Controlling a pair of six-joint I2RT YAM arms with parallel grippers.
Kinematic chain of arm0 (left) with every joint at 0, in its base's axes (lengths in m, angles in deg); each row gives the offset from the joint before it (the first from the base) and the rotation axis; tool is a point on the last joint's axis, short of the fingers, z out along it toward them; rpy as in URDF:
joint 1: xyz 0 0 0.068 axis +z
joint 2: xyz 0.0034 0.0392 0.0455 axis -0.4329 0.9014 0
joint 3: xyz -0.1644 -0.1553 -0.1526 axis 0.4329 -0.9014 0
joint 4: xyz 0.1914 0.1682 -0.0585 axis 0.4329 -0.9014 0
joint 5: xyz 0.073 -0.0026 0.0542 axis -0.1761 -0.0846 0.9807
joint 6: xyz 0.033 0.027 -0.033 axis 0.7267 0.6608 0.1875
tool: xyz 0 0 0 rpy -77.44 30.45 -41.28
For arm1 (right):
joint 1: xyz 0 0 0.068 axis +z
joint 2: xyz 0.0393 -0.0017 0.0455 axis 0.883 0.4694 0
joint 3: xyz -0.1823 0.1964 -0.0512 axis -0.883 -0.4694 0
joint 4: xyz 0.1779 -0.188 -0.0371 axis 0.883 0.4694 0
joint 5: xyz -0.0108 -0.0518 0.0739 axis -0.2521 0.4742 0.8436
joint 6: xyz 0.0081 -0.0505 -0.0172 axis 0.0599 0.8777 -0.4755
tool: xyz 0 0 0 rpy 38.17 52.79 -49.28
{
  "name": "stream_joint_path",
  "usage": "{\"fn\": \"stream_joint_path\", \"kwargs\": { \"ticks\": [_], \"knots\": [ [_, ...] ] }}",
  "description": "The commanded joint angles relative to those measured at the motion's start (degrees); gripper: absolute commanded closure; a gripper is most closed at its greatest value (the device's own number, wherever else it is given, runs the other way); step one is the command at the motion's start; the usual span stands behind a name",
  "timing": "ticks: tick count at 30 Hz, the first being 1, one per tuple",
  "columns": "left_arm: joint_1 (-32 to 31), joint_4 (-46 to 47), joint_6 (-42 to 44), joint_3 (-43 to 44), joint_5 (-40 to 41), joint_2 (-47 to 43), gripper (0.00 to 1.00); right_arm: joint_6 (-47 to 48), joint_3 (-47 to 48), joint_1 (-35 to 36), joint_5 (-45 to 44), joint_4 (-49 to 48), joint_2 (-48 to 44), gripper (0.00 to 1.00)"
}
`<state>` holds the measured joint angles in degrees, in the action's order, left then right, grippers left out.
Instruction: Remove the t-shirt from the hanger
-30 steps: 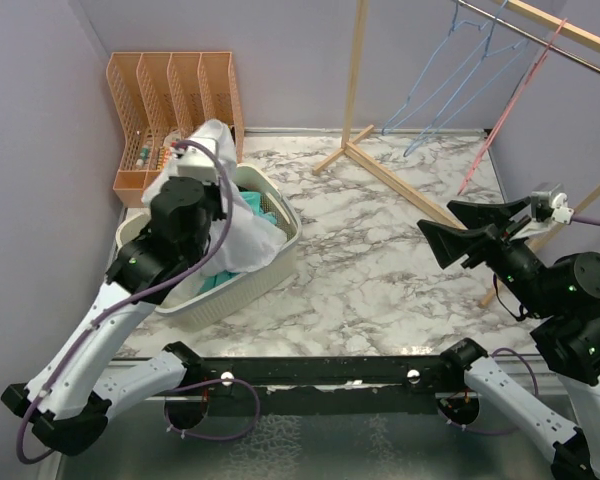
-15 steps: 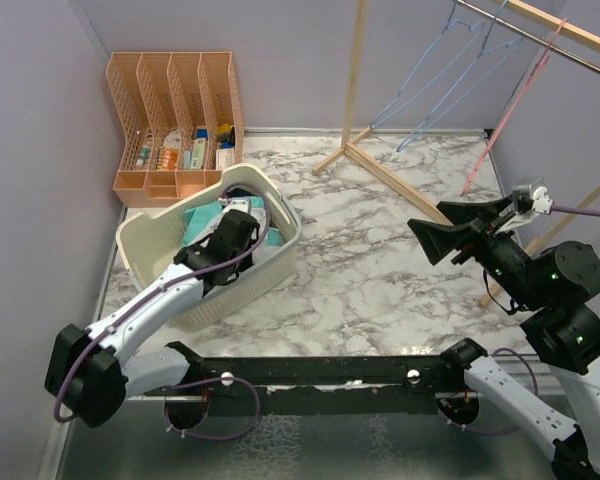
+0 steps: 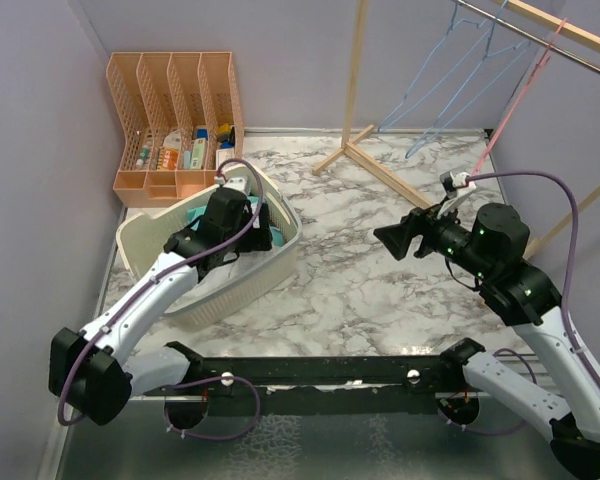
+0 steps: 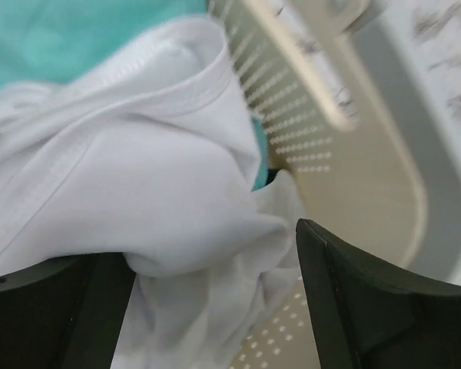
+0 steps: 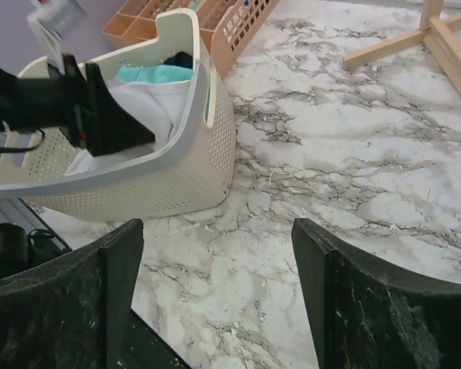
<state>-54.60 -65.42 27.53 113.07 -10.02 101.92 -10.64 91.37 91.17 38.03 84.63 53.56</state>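
Note:
The white t-shirt (image 4: 138,177) lies crumpled in the cream laundry basket (image 3: 140,225), off any hanger. My left gripper (image 4: 215,307) hangs low inside the basket just over the shirt, jaws wide apart and open, with a loose fold of cloth between them. The right wrist view shows the t-shirt (image 5: 150,100) beside the left gripper (image 5: 100,115). Bare blue hangers (image 3: 450,70) and a pink hanger (image 3: 515,100) hang from the rail (image 3: 540,35). My right gripper (image 3: 395,240) is open above the marble table, holding nothing.
A teal cloth (image 4: 61,38) lies under the shirt in the basket (image 5: 177,177). An orange file organizer (image 3: 175,110) with small items stands behind the basket. The wooden rack's post (image 3: 358,80) and foot (image 3: 380,170) stand at the back.
My left gripper carried the white t-shirt down into the basket and opened, letting it go. The right arm swung left toward the table's middle, still open.

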Motion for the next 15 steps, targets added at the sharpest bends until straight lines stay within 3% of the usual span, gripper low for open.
{"fn": "stream_joint_path", "kwargs": {
  "ticks": [1,4,7,15],
  "knots": [
    [-0.14,-2.64,5.63,9.26,4.94,-3.74,0.14,-0.74,-1.38,-0.08,3.11,-0.55,1.77,0.22],
    [-0.13,-3.14,8.14,12.49,7.7,-5.29,0.11,-1.57,-3.36,-0.08,2.14,-0.6,4.38,0.21],
    [-0.14,-1.2,9.96,12.89,9.13,-8.46,0.01,-2.33,-5.64,-0.08,0.0,-0.25,7.73,0.2],
    [-0.14,6.68,14.64,4.76,10.41,-19.76,0.01,-4.81,-13.11,-0.08,-5.47,-6.08,11.59,0.18]
  ]
}}
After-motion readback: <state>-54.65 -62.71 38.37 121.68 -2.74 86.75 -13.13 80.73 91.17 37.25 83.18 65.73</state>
